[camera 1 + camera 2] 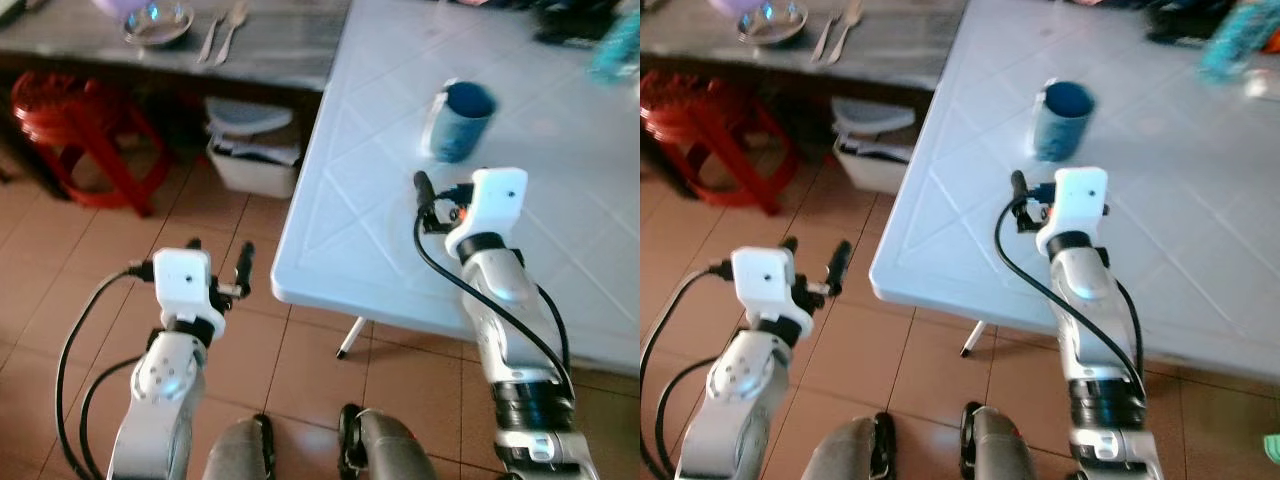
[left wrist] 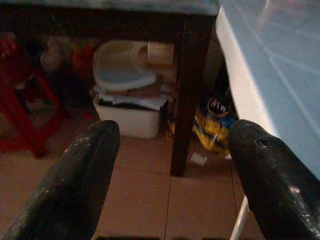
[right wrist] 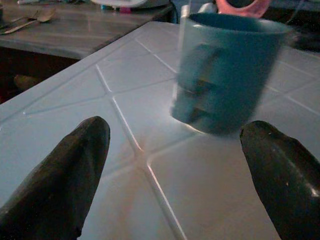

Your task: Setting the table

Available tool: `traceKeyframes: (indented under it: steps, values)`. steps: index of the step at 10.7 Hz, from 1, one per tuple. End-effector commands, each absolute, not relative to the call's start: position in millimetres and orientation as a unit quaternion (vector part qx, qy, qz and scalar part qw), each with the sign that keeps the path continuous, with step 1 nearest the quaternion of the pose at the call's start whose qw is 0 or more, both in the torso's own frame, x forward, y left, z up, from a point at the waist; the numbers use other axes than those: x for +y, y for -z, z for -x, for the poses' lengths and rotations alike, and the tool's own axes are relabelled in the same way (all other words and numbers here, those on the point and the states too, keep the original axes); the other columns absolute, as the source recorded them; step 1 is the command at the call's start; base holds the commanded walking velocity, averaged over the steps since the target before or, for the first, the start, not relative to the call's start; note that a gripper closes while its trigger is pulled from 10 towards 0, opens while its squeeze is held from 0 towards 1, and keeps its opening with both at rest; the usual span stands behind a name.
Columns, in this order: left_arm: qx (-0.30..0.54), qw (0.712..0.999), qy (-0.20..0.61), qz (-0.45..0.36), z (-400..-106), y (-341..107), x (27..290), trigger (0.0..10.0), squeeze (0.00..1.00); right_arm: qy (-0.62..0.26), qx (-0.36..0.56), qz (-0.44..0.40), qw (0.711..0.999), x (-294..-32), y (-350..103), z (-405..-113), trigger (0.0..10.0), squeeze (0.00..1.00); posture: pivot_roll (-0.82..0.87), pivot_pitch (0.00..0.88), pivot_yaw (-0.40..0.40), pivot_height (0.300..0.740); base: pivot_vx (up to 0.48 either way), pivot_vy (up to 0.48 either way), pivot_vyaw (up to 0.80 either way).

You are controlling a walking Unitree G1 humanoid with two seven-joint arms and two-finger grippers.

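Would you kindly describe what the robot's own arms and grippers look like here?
Both arms are silver with rounded joints, each topped by a white boxy wrist housing. Looping black cables run alongside each arm. The left gripper and right gripper each have two long, rounded black fingers. The right arm has a black ribbed band lower down and a small orange spot by the housing.

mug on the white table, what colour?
Blue. The mug shows best in the right wrist view, ahead of the open right gripper.

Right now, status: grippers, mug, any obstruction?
Right gripper open, over the white table, short of the blue mug. Left gripper open, empty, above floor. Mug upright, untouched. Nothing between gripper and mug.
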State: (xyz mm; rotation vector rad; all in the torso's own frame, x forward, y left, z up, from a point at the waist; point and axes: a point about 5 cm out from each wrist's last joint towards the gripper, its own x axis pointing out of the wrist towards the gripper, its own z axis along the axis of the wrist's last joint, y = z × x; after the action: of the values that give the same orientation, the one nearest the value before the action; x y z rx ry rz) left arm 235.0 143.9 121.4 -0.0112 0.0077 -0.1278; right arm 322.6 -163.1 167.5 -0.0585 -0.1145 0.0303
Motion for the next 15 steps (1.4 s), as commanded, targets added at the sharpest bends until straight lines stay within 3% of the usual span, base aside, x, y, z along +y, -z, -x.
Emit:
traceKeyframes:
  steps: [1, 6, 10, 15]
  values:
    - [0.006, 0.998, 0.066, -0.002, -231, -123, 144, 10.0, 0.00, -0.008, -0.054, 0.028, 0.998, -163, -167, -325, 10.0, 0.00, 0.01, 0.269, 0.026, 0.740, 0.000, 0.000, 0.00]
    - [0.013, 0.997, 0.078, -0.002, -229, -127, 146, 10.0, 0.00, 0.041, -0.073, 0.047, 0.995, -176, -179, -337, 10.0, 0.00, 0.02, 0.297, 0.042, 0.740, 0.000, 0.000, 0.00]
    - [0.020, 0.996, 0.082, -0.003, -227, -127, 146, 10.0, 0.00, 0.028, -0.101, 0.059, 0.993, -171, -195, -353, 10.0, 0.00, 0.02, 0.303, 0.037, 0.740, 0.000, 0.000, 0.00]
    - [0.022, 0.997, 0.080, -0.002, -226, -127, 145, 10.0, 0.00, 0.080, -0.129, 0.089, 0.984, -194, -205, -354, 10.0, 0.00, 0.02, 0.305, 0.033, 0.740, 0.000, 0.000, 0.00]
